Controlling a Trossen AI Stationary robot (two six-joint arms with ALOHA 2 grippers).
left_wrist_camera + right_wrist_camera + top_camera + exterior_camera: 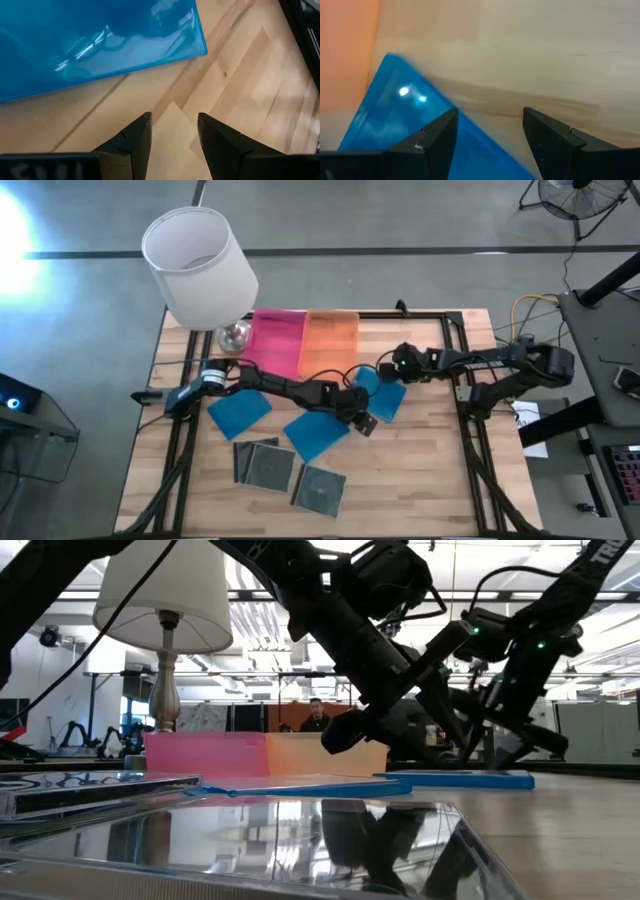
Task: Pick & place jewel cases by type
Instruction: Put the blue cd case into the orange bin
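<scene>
Two end effectors are working near the orange translucent tray (pixel 330 340). Right end effector (pixel 490 137), fingers apart and empty, is hovering over the flat bright blue plastic jewel case (pixel 384 394) beside that tray. Left end effector (pixel 172 137), also apart, is hanging over bare wooden tabletop (pixel 240 75). Judging by this, a pick is beginning; next, straddling the case edge.

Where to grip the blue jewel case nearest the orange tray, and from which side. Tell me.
Take that blue jewel case by its outer edge, on the side facing away from the orange tray. It lies flat on the table, so come down from above with the open right gripper and pinch across a free corner, probably.
</scene>
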